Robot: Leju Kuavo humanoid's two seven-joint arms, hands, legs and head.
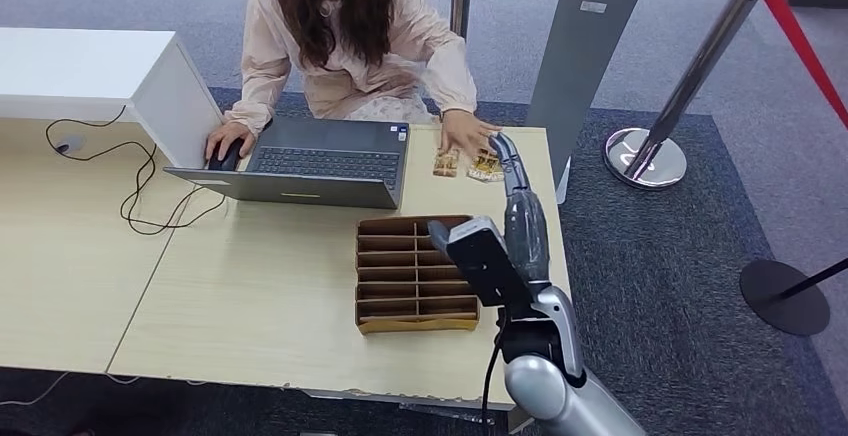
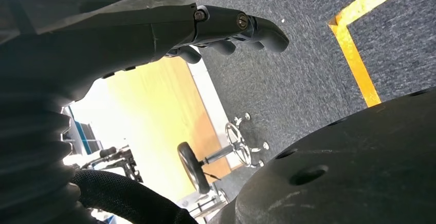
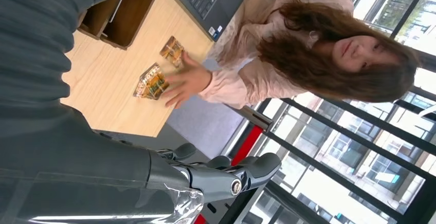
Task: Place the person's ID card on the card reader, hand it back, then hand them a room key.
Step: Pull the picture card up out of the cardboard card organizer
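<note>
A: Head view first. You have one small patterned card and a fanned pile of cards at the far right corner of the tabletop: the single card lies just beside the laptop's right corner, the pile just to its right. They sit close together but apart. Which is the ID and which a room key, I cannot tell.

B: Who is touching them?

A: The person's hand is spread flat at the far edge of both, fingertips on or at them. In the right wrist view you see the same: card, pile, the person's hand reaching between and over them.

B: And your right hand?

A: Right hand is raised over the tabletop's right side, fingers stretched out straight and close together, tips high above the tabletop. It holds nothing. The right wrist view shows the fingers extended with nothing between them.

B: Left hand?

A: Left wrist view: left hand hangs low over grey carpet, fingers lightly curled, nothing in them.

B: Surroundings?

A: A brown slotted card holder stands on the tabletop in front of the right arm. A grey laptop sits open before the person, whose other hand rests on a dark mouse. A black cable trails across the left tabletop. A white box stands at the far left. Barrier posts with red belts stand on the carpet to the right.
</note>
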